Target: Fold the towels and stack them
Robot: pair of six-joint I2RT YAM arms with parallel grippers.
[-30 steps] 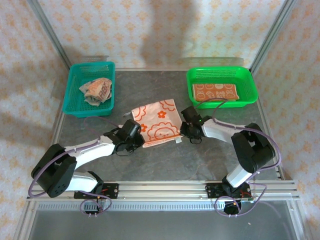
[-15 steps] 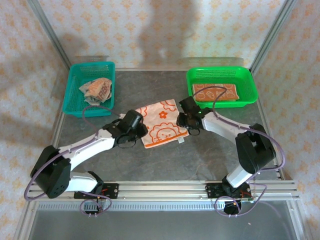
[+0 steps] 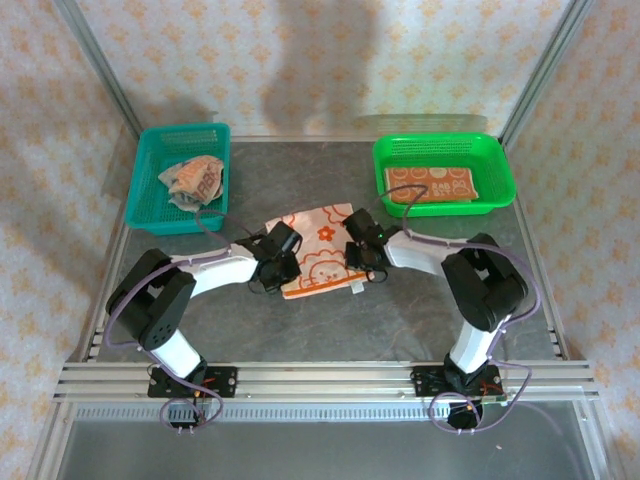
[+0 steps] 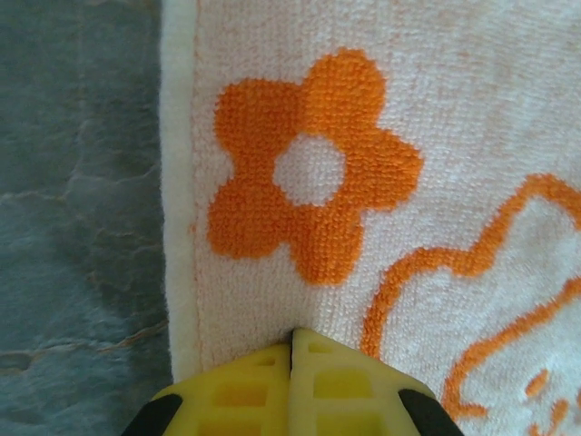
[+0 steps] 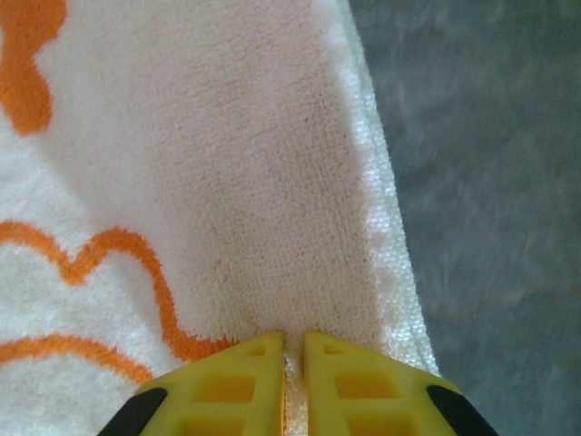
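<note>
One flower-print towel point(image 3: 318, 252), jaws pressing on both sides, white tag point(image 3: 357, 286)

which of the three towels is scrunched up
The towel in the teal basket, back left: it sits in a crumpled heap. The orange towel in the green basket is folded flat, and the flower-print towel on the table lies spread out.

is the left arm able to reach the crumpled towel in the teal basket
Probably, once lifted: left gripper is pressing on the flat towel; nothing covers the crumpled towel in the teal basket.
</note>
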